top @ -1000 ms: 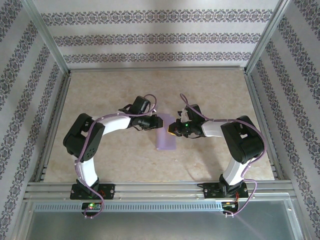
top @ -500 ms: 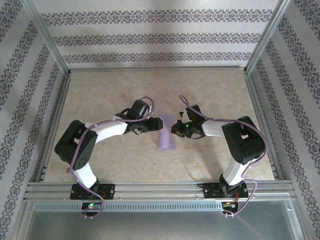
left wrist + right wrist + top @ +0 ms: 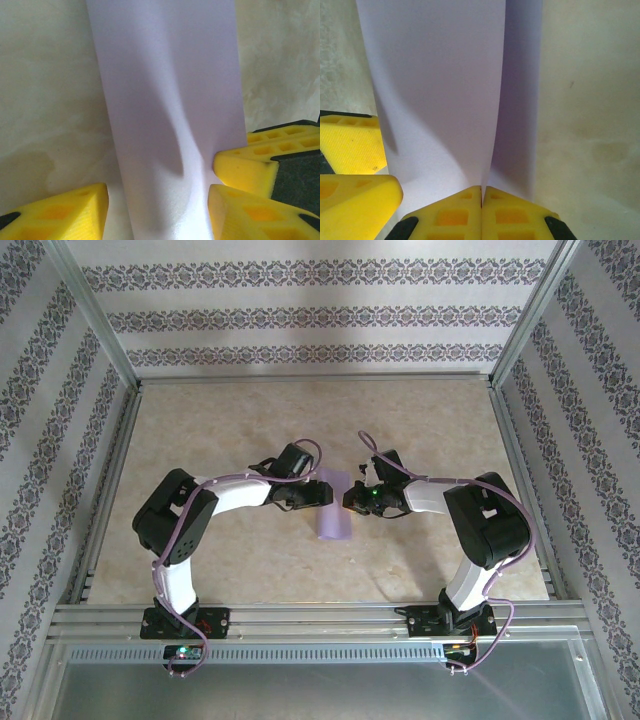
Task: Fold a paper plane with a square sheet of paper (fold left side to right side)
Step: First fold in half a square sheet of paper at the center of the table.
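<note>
The square sheet of paper (image 3: 332,506) lies at the middle of the surface (image 3: 230,420), doubled over into a narrow lavender strip between the two arms. It is not yet flat: in the left wrist view a soft hump runs along it.

The right gripper (image 3: 481,212) is closed tight, and the two layers of the sheet run together into the seam between its fingers, so it appears to pin the met edges. The left gripper (image 3: 157,220) stands about half open, one yellow finger on either side of the strip, gripping nothing.

To do this fold well, the right pinch should hold firm so the edges keep their match. The left gripper should then press down on the folded side and run along its length to set a sharp crease. A light, even push seems wise, since thin paper on a smooth top may slide or buckle.

The surface is pale and marbled. Aluminium posts (image 3: 95,315) frame it, with striped floral wallpaper (image 3: 320,315) behind and to the sides.
</note>
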